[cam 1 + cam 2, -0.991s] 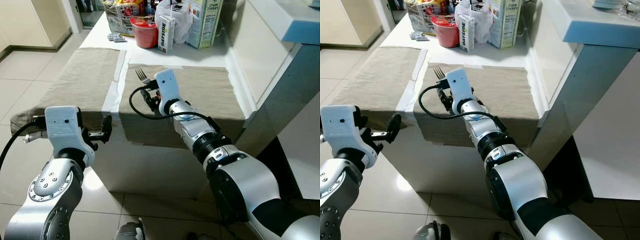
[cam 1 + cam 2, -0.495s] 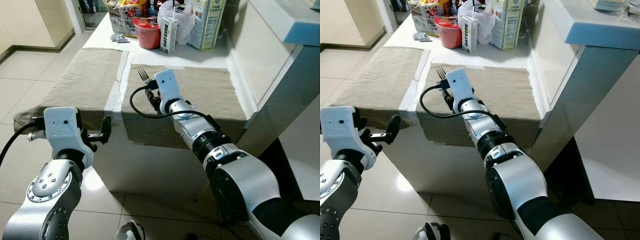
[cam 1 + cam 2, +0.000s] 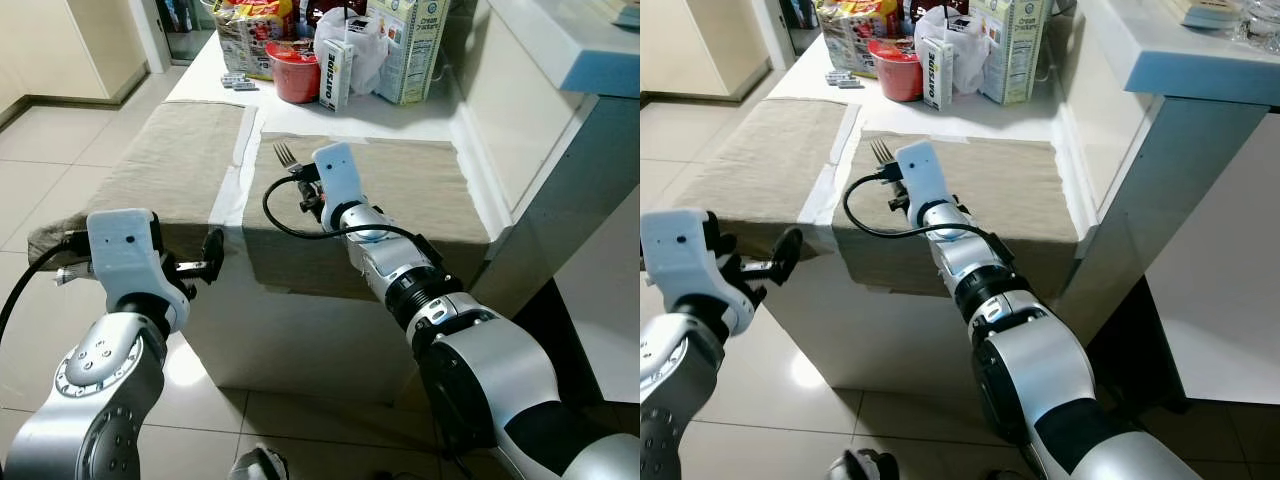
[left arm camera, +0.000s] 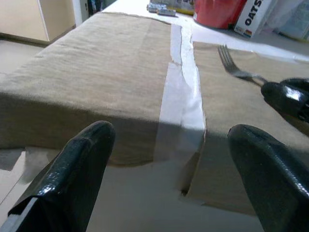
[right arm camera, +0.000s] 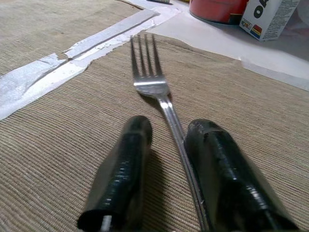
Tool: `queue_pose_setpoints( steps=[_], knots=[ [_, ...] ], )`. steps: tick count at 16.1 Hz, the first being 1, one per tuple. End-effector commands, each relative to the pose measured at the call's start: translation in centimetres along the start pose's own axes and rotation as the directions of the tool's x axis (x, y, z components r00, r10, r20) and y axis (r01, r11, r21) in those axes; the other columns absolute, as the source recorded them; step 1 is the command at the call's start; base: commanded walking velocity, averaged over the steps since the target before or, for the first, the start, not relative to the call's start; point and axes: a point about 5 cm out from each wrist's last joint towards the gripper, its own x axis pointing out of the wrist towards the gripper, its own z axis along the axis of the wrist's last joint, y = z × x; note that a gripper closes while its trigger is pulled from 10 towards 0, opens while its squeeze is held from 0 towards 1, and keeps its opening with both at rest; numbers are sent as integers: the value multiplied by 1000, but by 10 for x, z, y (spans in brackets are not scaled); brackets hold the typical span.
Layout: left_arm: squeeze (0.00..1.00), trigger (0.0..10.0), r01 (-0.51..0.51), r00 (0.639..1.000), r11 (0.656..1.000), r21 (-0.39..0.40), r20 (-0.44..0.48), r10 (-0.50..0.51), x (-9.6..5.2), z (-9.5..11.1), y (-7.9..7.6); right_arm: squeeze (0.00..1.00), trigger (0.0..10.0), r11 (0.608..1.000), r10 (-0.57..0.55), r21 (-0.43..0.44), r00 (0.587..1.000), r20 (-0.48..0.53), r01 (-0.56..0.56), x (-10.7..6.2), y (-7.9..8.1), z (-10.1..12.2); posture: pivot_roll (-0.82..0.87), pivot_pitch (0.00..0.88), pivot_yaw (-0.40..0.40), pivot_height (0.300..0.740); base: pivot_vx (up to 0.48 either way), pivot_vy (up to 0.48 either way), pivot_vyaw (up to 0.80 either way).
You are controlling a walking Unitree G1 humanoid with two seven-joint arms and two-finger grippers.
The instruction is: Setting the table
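Placing fork [image 5: 159, 99] on right-hand tan placemat [image 3: 420, 190], near its left edge. Right gripper [image 5: 166, 169] straddling handle, fingers slightly parted, grip looking loose. Left gripper [image 4: 169, 169] hovering wide open, empty, off table edge. Next, likely: opening wider, retracting straight back.

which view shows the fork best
The right wrist view: the fork lies close up on the placemat, handle between the right gripper fingers, tines beyond them. Both eye views show just its tines; the left wrist view shows it small.
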Motion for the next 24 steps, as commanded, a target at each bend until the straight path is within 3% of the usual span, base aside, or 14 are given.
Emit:
queue_pose_setpoints(
  steps=[1,5,7,10,13,16,17,20,22,24],
  knots=[
    [0,10000,2,1000,1000,-6,-21,-2,2,-3,-1,0,0,999,30,49,983,-183,-22,-8,7,-46,203,95,21,740,0,0,0],
    [0,10000,14,1000,1000,-11,-24,-15,7,-3,-3,0,0,999,27,50,990,-139,-20,-8,6,-42,182,96,22,740,0,0,0],
    [0,10000,18,999,1000,-13,-26,-19,9,-3,-5,0,0,999,-8,34,999,46,6,-3,1,-8,164,94,25,740,0,0,0],
    [0,10000,29,999,1000,-12,-25,-29,13,-4,-7,0,0,1000,-22,9,971,236,21,-3,-2,28,147,91,24,740,0,0,0],
    [0,10000,38,999,999,-13,-18,-38,15,-3,-9,0,0,999,-40,27,937,348,33,-5,-7,51,138,89,24,740,0,0,0],
    [0,10000,40,999,999,-14,-17,-40,17,-3,-10,0,0,999,-39,18,932,360,35,-5,-6,55,134,86,23,740,0,0,0],
    [0,10000,31,1000,999,10,-4,-31,18,-2,-10,0,10000,999,-48,8,940,338,47,-4,-7,51,136,85,23,740,0,0,0],
    [0,10000,27,998,995,94,56,-32,17,2,-11,0,10000,992,-124,24,920,371,124,-6,-20,57,135,78,21,740,0,0,0],
    [0,10000,25,997,994,109,65,-33,17,0,-10,0,10000,984,-175,43,883,435,174,-10,-30,69,131,73,19,740,0,0,0],
    [0,10000,26,997,993,111,64,-33,18,-3,-11,0,10000,987,-156,31,884,442,159,-10,-29,70,122,68,20,740,0,0,0]
  ],
)
